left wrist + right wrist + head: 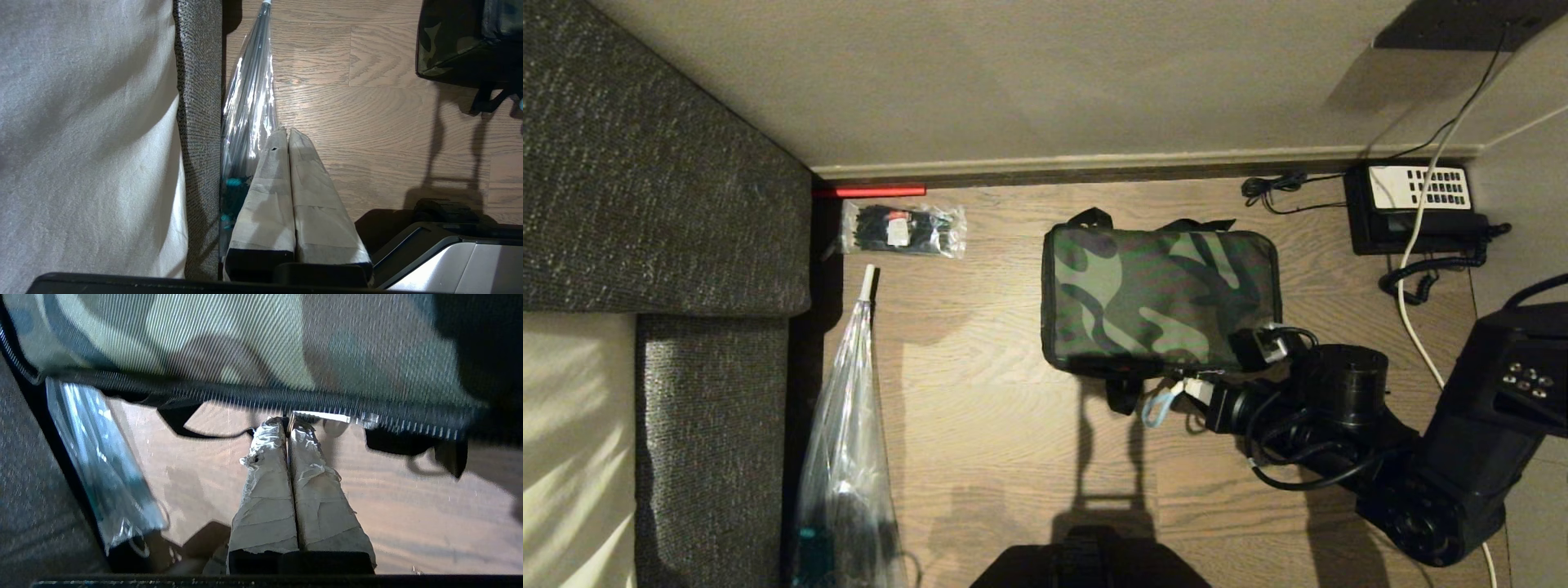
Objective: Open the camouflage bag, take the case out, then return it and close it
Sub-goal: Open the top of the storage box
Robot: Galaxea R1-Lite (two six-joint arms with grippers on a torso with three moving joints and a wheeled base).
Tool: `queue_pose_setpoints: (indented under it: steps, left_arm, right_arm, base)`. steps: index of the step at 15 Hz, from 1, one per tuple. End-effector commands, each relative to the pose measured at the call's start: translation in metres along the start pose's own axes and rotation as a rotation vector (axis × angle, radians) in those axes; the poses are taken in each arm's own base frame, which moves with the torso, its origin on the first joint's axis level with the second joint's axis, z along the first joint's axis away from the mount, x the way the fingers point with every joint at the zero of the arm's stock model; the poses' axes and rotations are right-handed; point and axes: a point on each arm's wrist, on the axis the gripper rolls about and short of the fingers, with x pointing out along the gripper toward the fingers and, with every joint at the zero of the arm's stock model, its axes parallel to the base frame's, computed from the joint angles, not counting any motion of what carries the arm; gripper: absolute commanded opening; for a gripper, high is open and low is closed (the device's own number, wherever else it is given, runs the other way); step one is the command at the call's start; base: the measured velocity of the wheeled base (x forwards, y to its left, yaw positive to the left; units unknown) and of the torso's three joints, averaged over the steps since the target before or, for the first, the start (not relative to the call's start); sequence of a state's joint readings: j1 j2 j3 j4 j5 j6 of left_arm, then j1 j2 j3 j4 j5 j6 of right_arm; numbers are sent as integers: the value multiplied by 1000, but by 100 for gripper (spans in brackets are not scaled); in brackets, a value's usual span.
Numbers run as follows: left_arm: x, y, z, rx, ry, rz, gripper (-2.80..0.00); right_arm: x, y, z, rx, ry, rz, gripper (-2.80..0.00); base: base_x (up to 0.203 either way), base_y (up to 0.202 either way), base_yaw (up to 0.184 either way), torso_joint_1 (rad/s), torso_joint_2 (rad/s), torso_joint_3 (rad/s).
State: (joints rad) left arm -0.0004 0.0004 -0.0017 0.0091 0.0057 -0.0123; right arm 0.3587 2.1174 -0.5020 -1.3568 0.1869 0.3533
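The camouflage bag (1156, 298) lies flat and zipped on the wooden floor; a corner of it also shows in the left wrist view (457, 45). My right gripper (1186, 387) is at the bag's near edge, by its right corner. In the right wrist view the taped fingers (265, 473) are pressed together, and the right gripper (289, 424) is shut on the metal zipper pull just below the black zipper (310, 404). A light-blue loop (1158, 406) hangs beside the fingertips. The case is hidden. My left gripper (288, 131) is parked off to the left above the floor, shut on nothing.
A dark sofa (662, 204) borders the left side, with a folded clear plastic umbrella (849, 425) lying along it. A packet of black ties (903, 229) sits near the wall. A black telephone (1413, 204) and its cables are at the back right. My base (1094, 563) is at the near edge.
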Motion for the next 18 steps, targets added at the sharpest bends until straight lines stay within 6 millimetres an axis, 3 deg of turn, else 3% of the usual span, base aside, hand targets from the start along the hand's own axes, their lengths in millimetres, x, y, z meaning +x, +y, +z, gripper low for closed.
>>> queue_pose_setpoints:
  steps: [1,6,18]
  left_arm:
    - [0,0,0,0,-2,1,-280]
    - [0,0,0,0,-2,-1,-280]
    - [0,0,0,0,-2,0,-280]
  right_arm:
    - [-17,0,2,-28,21,26,-280]
    - [-38,-5,6,-80,41,29,-280]
    - [-57,-33,13,-188,43,-16,-280]
  base:
    - [0,0,0,0,0,0]
    - [0,0,0,0,0,0]
    - [0,0,0,0,0,0]
